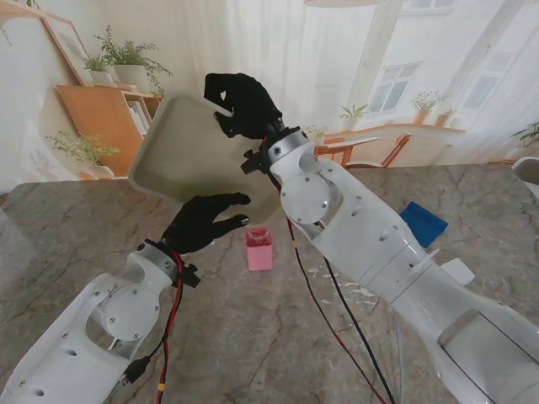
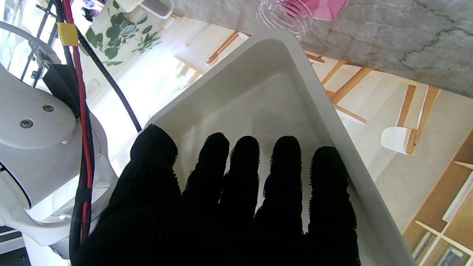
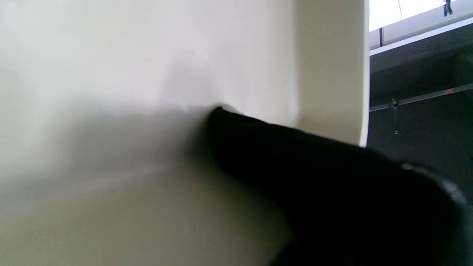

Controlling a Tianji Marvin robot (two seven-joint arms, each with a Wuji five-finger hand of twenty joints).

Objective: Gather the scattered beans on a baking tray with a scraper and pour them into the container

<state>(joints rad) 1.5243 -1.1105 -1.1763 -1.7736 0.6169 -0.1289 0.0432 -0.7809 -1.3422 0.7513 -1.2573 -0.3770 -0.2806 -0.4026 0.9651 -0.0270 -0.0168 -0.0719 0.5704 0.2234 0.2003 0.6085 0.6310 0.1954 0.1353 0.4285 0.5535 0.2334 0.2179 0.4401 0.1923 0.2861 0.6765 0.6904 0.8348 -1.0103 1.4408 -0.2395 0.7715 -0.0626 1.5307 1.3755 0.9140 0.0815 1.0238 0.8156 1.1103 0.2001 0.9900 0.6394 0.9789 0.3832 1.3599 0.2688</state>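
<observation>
The cream baking tray (image 1: 189, 151) is lifted off the table and tilted steeply, its inside facing me. My right hand (image 1: 244, 103) is shut on its upper edge; in the right wrist view a black digit (image 3: 295, 162) presses on the tray wall (image 3: 147, 74). My left hand (image 1: 206, 223) is part open in front of the tray's inside near its lower edge, thumb apart from the fingers. The tray's low corner points at the pink container (image 1: 259, 249), whose clear mouth (image 2: 284, 16) shows just past the rim. I see no beans in the tray. The blue scraper (image 1: 424, 223) lies on the table to the right.
A small white block (image 1: 457, 271) sits beside my right forearm, with a few pale specks (image 1: 354, 290) on the marble nearby. A white vessel (image 1: 528, 172) stands at the right edge. Red and black cables (image 1: 168, 337) hang along my left arm.
</observation>
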